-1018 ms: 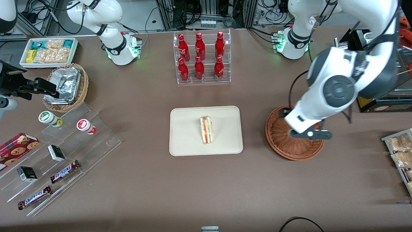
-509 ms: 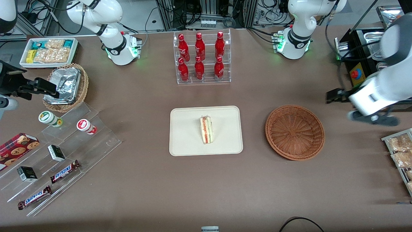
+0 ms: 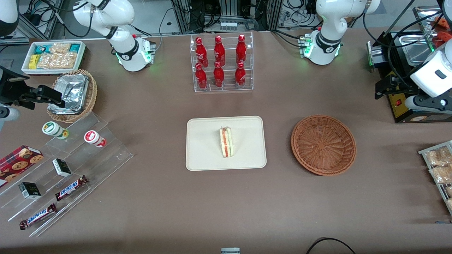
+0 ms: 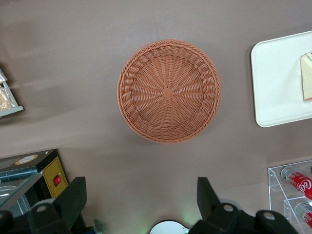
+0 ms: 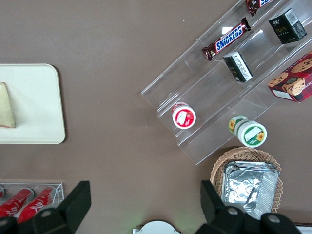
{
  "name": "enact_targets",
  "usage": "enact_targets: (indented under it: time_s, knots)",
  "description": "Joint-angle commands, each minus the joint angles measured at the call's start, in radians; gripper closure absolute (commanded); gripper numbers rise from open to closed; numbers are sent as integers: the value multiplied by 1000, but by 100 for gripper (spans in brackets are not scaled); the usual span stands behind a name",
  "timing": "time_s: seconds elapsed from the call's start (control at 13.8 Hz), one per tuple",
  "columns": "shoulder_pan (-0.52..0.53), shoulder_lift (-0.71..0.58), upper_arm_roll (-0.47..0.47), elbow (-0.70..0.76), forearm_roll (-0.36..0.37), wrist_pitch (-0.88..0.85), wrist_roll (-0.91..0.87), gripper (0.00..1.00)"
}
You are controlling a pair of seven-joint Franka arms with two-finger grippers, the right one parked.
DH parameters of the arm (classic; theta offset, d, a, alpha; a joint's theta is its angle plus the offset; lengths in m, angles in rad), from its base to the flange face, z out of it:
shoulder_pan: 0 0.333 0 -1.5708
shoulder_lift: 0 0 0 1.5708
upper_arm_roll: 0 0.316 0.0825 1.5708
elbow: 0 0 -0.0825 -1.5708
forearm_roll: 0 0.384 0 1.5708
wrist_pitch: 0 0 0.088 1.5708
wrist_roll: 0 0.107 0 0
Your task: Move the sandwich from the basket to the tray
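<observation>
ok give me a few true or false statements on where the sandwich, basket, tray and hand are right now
1. The sandwich lies on the tray. True.
2. The basket holds a second sandwich. False: it holds nothing.
3. The hand is shut on the sandwich. False: it is open and holds nothing, up above the table toward the working arm's end, with the basket in its wrist camera's sight.
4. The basket stands beside the tray, apart from it. True.
5. The rack of red cola bottles is nearer to the front camera than the tray. False: it is farther from it.
</observation>
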Motion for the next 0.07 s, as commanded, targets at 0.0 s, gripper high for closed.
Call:
enact_targets:
  time_s: [0.0]
  knots:
    - [-6,-24,-2,-23,45,2,6,0]
